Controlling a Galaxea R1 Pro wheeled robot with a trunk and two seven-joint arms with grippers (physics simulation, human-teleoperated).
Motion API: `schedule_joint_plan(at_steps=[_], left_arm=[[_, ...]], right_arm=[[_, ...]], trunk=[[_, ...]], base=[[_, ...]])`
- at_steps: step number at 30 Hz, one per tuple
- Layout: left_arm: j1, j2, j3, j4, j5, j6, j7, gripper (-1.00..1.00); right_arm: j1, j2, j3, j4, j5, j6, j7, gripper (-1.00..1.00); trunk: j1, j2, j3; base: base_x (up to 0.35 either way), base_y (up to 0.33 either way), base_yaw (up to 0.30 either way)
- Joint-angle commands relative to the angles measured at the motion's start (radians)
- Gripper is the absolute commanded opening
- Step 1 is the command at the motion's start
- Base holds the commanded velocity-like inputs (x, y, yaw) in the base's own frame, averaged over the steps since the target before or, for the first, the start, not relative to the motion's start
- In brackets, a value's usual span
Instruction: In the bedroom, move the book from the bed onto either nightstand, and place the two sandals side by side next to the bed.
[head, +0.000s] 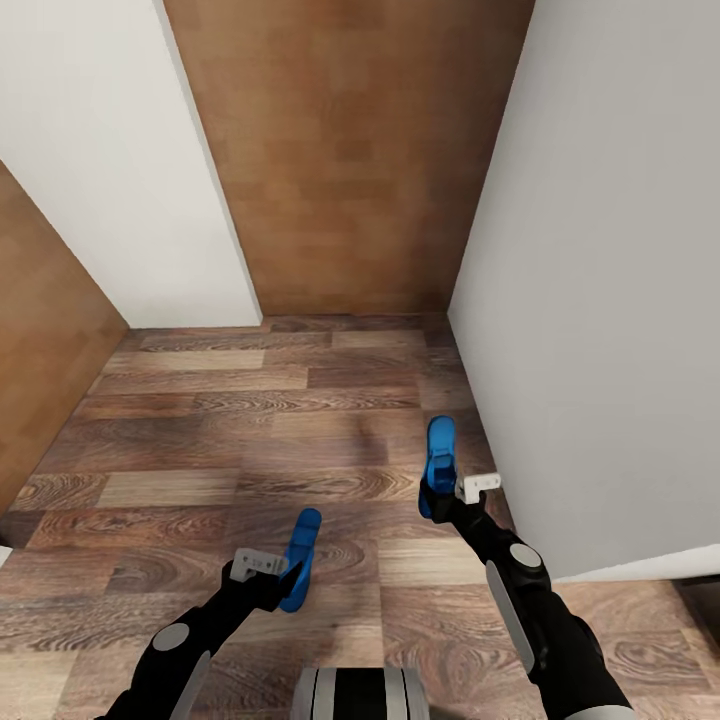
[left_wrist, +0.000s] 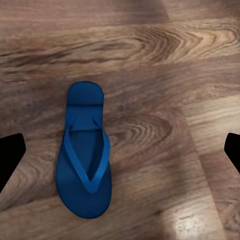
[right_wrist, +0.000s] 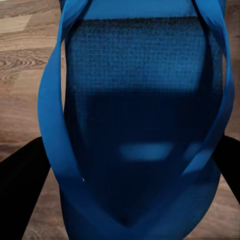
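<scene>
Item: two blue sandals, only the right one in transit along a narrow passage of brown wood-plank floor (head: 250, 420) between white walls (head: 600, 300). No bed, book or nightstand in sight from here.

Right sandal (head: 438, 462): carried by the right claw (head: 440, 495), fingers closed around it; the wrist view shows its textured sole and straps (right_wrist: 142, 125) pressed close between the dark fingers (right_wrist: 20, 190).

Left sandal (head: 299, 557): beneath the left claw (head: 290, 575) in the head view, lying on the floor. In the left wrist view it (left_wrist: 84, 155) sits whole between widely parted finger tips (left_wrist: 10, 155), strap side toward the camera. The left claw does not grip it.

Handling notes, as judgement:
- Step in hand is carriage toward the bed; only the right sandal is off the floor, none placed.
- Keep both arms tucked; the right arm runs near the right-hand wall.
- Hold the right closure steady while rolling.
- At the bed, set them down parallel, toes the same way, nearly touching.
</scene>
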Motion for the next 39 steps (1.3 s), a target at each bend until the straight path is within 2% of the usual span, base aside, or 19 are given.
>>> schedule_joint_plan(at_steps=[1,12,19,39], left_arm=[[0.000,0.001,-0.001,-0.001,0.008,0.007,0.000,1.00],[0.000,0.000,-0.001,-0.001,0.008,0.007,-0.001,1.00],[0.000,0.000,-0.001,-0.001,0.009,0.006,-0.001,1.00],[0.000,0.000,-0.002,-0.002,0.008,0.006,0.000,1.00]], right_arm=[[0.000,0.000,-0.001,-0.002,-0.007,0.007,0.004,-1.00],[0.000,0.000,-0.001,-0.002,-0.007,0.007,0.004,-1.00],[0.000,0.000,-0.001,-0.002,-0.007,0.007,0.004,-1.00],[0.000,0.000,-0.001,-0.001,-0.007,0.007,0.004,-1.00]], trunk=[[0.000,-0.001,-0.005],[0.005,-0.003,-0.047],[0.005,-0.003,-0.047],[0.005,-0.003,-0.047]], base=[[0.000,0.000,0.000],[0.000,0.000,0.000],[0.004,0.000,0.000],[0.122,-0.022,0.000]])
